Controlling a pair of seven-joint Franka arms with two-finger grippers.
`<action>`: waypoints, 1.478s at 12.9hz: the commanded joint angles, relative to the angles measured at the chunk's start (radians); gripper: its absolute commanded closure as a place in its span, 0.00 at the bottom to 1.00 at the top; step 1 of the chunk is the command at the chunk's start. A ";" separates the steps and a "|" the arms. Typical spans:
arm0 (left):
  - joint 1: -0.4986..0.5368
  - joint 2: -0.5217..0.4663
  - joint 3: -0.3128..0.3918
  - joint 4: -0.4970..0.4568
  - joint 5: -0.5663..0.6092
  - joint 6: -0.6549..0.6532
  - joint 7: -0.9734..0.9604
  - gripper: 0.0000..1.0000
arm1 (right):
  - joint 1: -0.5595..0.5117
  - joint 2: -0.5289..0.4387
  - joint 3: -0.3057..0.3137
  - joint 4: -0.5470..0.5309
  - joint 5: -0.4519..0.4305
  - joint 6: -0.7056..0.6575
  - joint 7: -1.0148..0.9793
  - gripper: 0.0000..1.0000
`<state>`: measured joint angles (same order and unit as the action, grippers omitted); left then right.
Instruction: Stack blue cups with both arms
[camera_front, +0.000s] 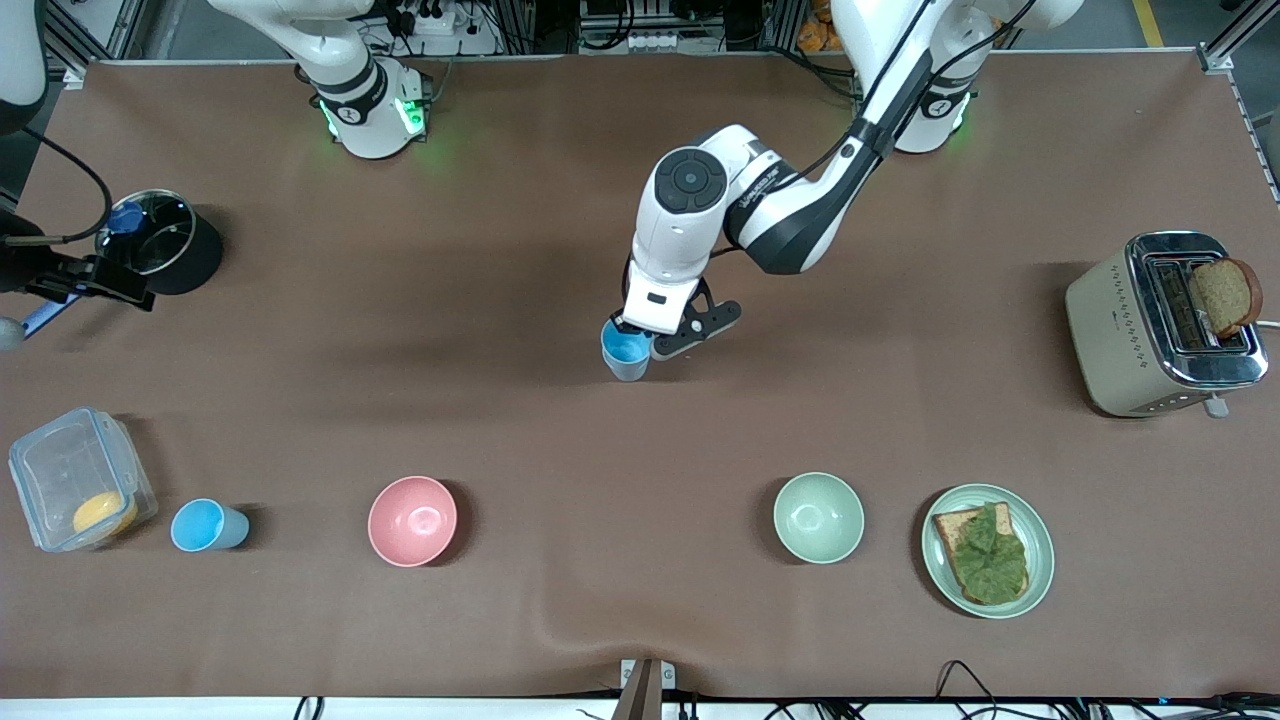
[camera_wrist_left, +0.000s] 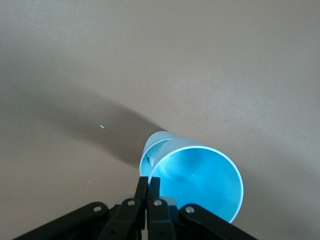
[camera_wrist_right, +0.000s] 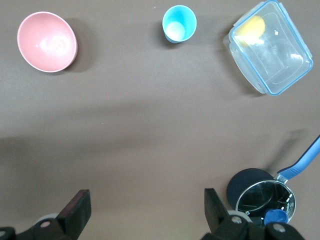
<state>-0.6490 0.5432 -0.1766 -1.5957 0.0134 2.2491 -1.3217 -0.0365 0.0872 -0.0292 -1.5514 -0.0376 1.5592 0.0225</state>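
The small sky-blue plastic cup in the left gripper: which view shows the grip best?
The left wrist view: the left gripper has its jaws shut on the rim of the small sky-blue plastic cup. The front view shows that cup partly hidden under the wrist. The right wrist view misses it.

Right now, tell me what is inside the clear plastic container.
The clear container holds one round yellow-orange item in a corner. The lid is on; nothing else shows inside.
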 joint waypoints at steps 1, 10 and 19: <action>-0.017 0.015 0.006 0.008 0.033 0.014 -0.039 1.00 | -0.043 -0.015 0.041 -0.001 0.018 -0.005 -0.006 0.00; 0.066 -0.102 0.023 0.003 0.039 -0.002 -0.024 0.00 | -0.042 -0.006 0.064 -0.013 0.007 0.050 0.027 0.00; 0.442 -0.336 0.009 0.010 0.096 -0.161 0.448 0.00 | -0.040 -0.004 0.061 -0.012 0.007 0.035 0.027 0.00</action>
<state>-0.2650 0.2471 -0.1508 -1.5623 0.1522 2.1268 -0.9727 -0.0476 0.0886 0.0111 -1.5582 -0.0378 1.5983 0.0348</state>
